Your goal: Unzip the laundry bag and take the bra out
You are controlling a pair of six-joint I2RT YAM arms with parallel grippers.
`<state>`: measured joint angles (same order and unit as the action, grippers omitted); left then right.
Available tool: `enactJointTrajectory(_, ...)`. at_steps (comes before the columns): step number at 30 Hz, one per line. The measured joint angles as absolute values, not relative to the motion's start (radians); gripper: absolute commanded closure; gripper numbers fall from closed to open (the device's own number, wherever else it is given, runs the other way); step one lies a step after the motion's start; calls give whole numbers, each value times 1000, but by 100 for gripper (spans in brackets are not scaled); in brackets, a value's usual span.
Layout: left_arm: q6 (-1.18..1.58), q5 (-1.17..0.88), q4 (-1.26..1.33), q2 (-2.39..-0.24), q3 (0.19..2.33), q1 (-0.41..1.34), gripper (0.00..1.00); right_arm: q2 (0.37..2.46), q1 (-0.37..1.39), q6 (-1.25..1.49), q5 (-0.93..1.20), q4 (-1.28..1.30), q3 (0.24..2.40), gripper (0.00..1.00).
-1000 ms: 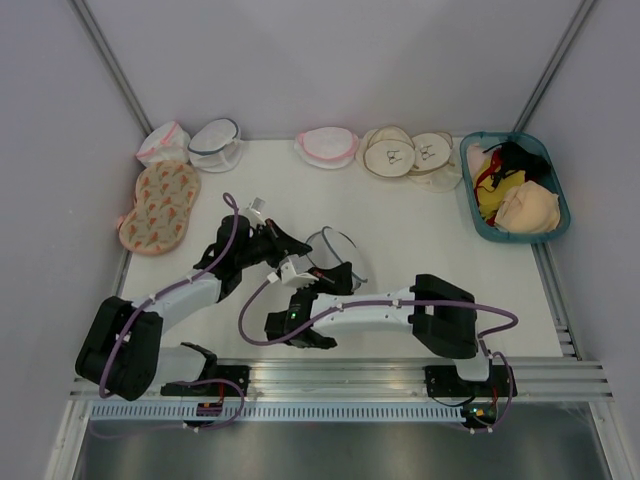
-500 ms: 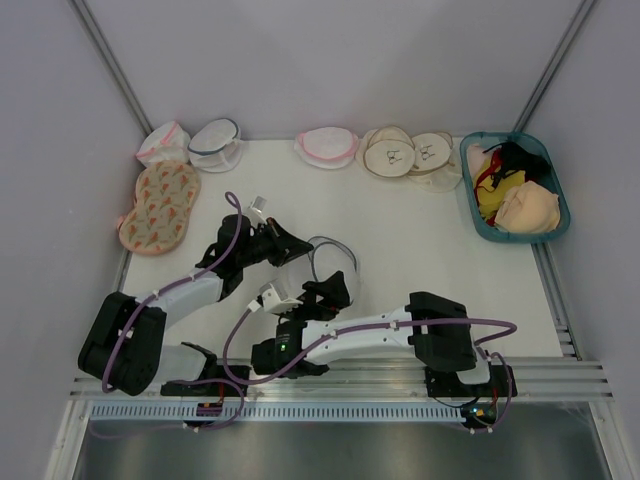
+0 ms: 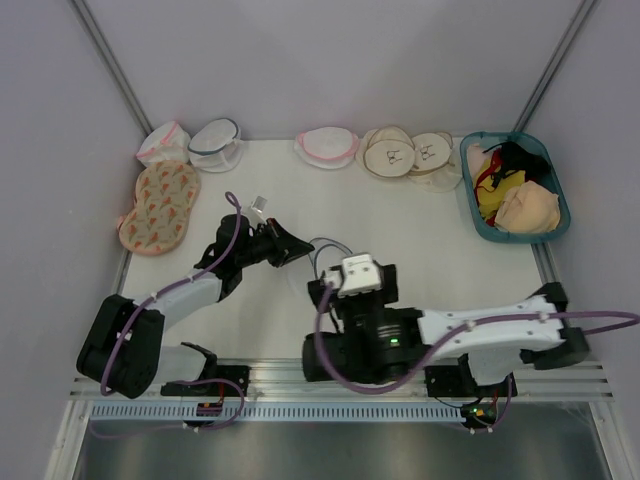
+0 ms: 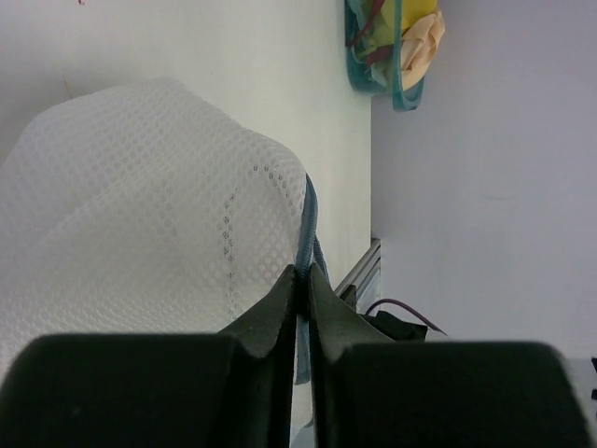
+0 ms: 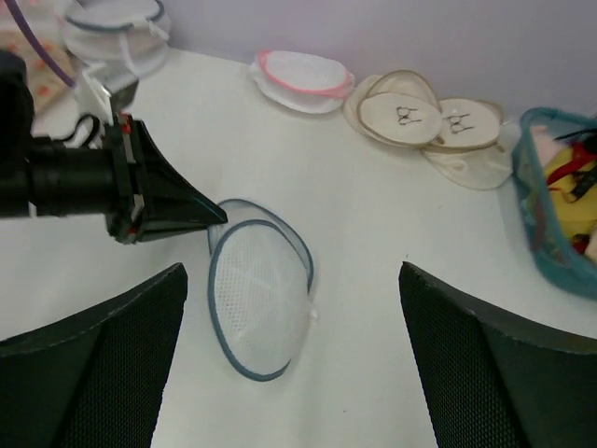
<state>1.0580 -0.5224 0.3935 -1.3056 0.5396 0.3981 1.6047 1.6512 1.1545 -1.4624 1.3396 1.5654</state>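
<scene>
The laundry bag (image 5: 261,294), white mesh with blue-grey trim, hangs from my left gripper just right of the left arm. My left gripper (image 4: 303,273) is shut on its blue trim (image 4: 309,229), with the mesh (image 4: 140,215) bulging to its left. From above, the left gripper (image 3: 300,250) touches the bag's rim (image 3: 325,246), and the right arm covers most of the bag. My right gripper (image 5: 292,271) hangs high over the bag, wide open and holding nothing. A peach bra (image 3: 530,208) lies in the teal basket (image 3: 468,200) at the far right.
Along the back edge sit a pink-trimmed bag (image 3: 325,147), two beige round bags (image 3: 395,152), a dark-trimmed mesh bag (image 3: 215,143) and another pink-trimmed one (image 3: 162,142). A patterned flat bag lies at the left. Red, yellow and black garments fill the basket.
The right gripper has let go of the bag, opened wide and risen up and back toward the near edge. The left gripper has kept its hold on the trim.
</scene>
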Motion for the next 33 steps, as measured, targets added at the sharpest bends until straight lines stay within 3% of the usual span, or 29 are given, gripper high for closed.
enactJointTrajectory(3,1058,-529,390,-1294,539,394,85,1379,1705,1154,-1467,1285,1507,2)
enactJointTrajectory(10,1057,-538,372,-1254,535,387,84,598,1774,591,-1330,504,952,2)
enactJointTrajectory(14,1049,-553,339,-1221,534,385,77,570,1774,447,-1256,351,930,2)
enactJointTrajectory(17,1031,-576,331,-1216,534,385,56,609,1774,373,-1229,312,930,2)
enactJointTrajectory(18,1023,-587,327,-1216,534,384,45,620,1775,354,-1229,307,930,2)
enactJointTrajectory(23,960,-649,280,-1216,539,383,25,640,1774,347,-1254,345,923,2)
enactJointTrajectory(33,688,-601,-62,-1118,635,406,21,535,1774,441,-1235,392,813,2)
